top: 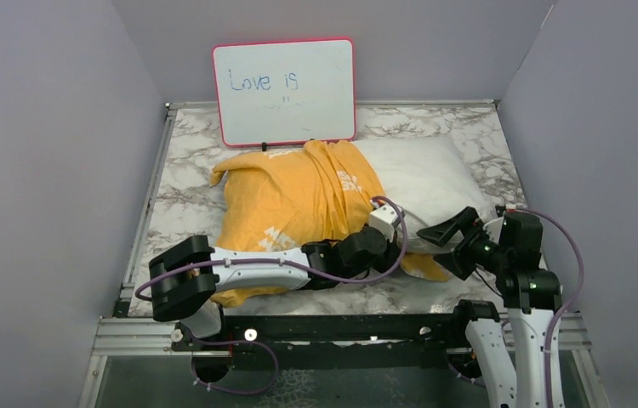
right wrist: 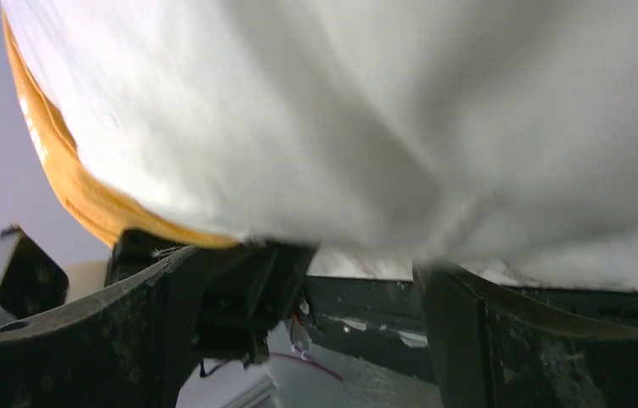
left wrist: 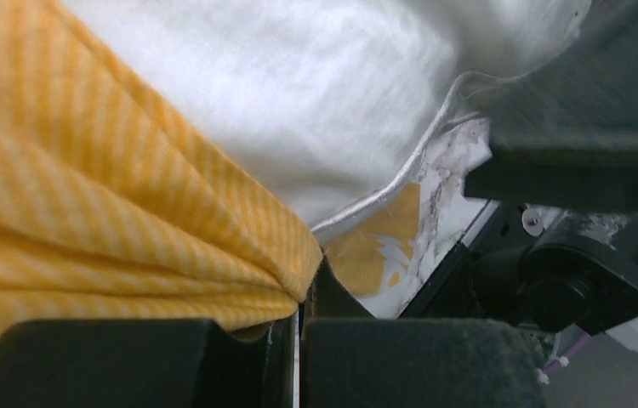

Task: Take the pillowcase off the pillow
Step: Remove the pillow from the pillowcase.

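Note:
The pillowcase (top: 290, 204), yellow-orange with white lettering, is bunched over the left half of the pillow (top: 435, 178), whose white right half is bare. My left gripper (top: 395, 245) reaches across the near side and is shut on a fold of the pillowcase (left wrist: 128, 221) at the pillow's near edge; the pinch shows in the left wrist view (left wrist: 299, 310). My right gripper (top: 450, 246) is open just right of it, at the pillow's near right edge. In the right wrist view its fingers (right wrist: 154, 331) stand wide apart under the white pillow (right wrist: 367, 119), holding nothing.
A pink-framed whiteboard (top: 284, 91) reading "Love is" stands at the back, close behind the pillow. The marble table (top: 188, 170) has grey walls on the left, back and right. A loose yellow flap (top: 426, 265) lies on the marble between the grippers.

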